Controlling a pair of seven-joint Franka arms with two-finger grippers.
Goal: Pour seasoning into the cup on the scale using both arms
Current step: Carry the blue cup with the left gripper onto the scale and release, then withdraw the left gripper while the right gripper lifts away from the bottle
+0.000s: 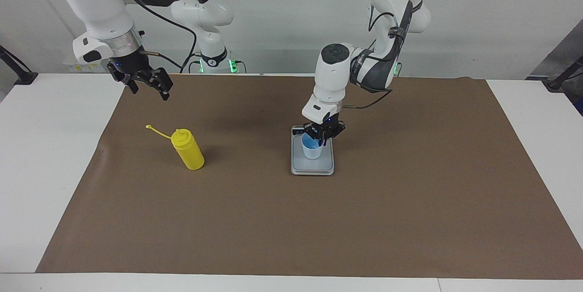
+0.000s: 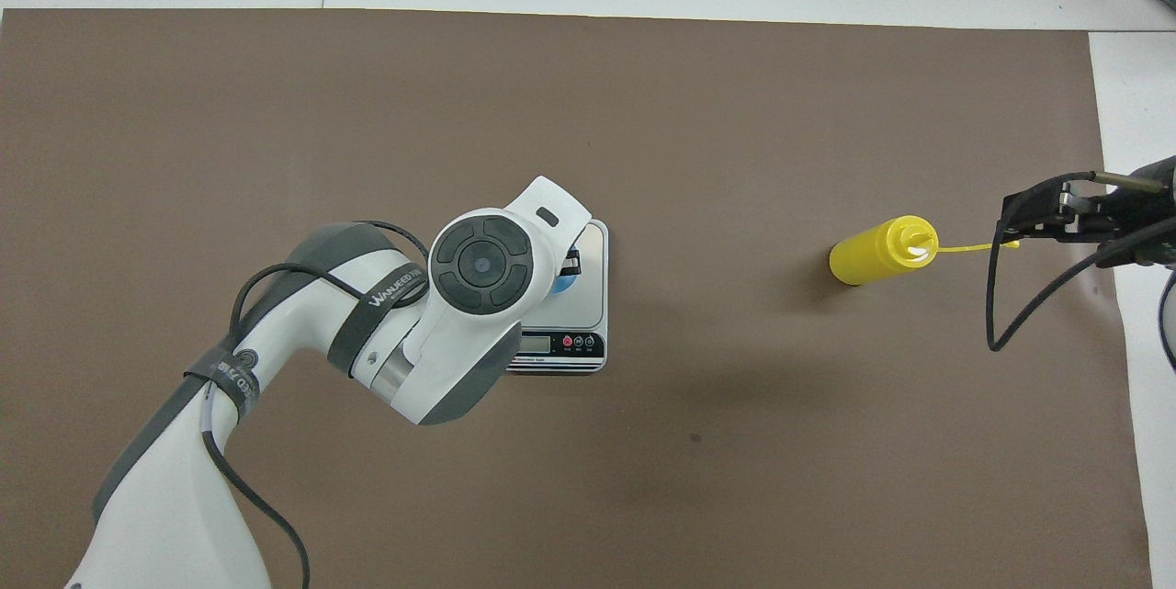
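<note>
1. Up at the robots' end, the right gripper hangs straight down over the edge of the brown paper mat, black fingers spread apart with nothing between them; a black cable loops off its silver wrist.
2. Over at mid-table, the left gripper points straight down from a bent white arm, its fingers at the rim of the cup. Whether they pinch it, I cannot tell.
3. That small, light blue, tapered plastic cup stands upright on the scale, a flat silver-grey rectangle with a smooth grey plate; its dark display strip lies along the edge nearest the robots.
4. Toward the right arm's end stands the seasoning, a glossy yellow squeeze bottle with its thin tethered cap trailing outward.
</note>
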